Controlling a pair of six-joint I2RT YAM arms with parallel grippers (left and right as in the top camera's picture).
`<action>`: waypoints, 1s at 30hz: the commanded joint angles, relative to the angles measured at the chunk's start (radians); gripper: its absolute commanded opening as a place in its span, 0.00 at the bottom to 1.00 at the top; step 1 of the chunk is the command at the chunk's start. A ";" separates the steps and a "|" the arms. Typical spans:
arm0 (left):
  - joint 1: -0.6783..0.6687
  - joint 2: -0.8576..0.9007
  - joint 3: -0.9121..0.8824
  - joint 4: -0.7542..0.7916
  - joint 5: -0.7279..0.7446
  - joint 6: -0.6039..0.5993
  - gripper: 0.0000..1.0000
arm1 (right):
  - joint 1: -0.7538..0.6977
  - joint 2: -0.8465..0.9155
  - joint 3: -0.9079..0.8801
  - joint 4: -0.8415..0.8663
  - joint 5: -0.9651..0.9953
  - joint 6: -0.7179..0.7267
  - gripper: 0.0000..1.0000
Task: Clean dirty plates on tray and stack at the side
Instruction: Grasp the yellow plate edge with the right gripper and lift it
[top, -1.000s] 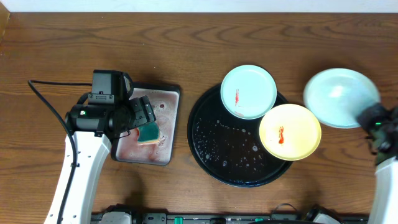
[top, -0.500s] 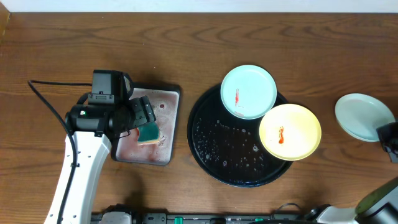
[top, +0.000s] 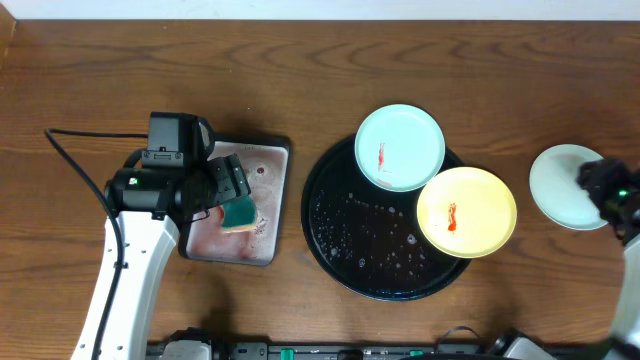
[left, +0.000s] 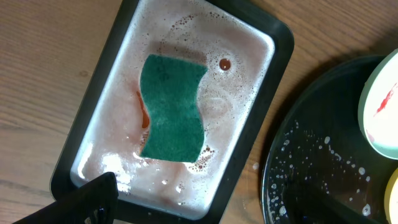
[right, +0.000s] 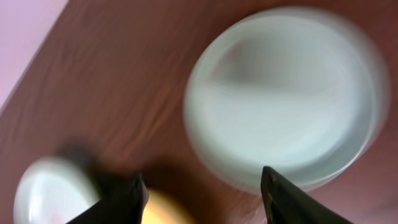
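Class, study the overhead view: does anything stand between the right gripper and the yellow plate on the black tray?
Nothing upright. The right gripper hangs over the edge of a pale plate lying flat on the table; between that and the yellow plate is only bare wood.

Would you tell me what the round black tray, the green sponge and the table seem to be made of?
The black tray looks like glossy plastic or lacquer; droplets bead on its surface. The green sponge seems a matte, fibrous scouring pad. The table looks like wood or wood-look laminate, with brown grain.
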 joint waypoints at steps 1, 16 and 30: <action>0.002 0.003 0.023 -0.003 -0.002 0.010 0.85 | 0.178 -0.085 0.006 -0.135 0.009 -0.134 0.57; 0.002 0.003 0.023 -0.003 -0.002 0.010 0.85 | 0.515 0.122 -0.021 -0.239 0.600 0.006 0.50; 0.002 0.003 0.023 -0.003 -0.002 0.010 0.85 | 0.517 0.201 -0.016 -0.268 0.512 0.002 0.01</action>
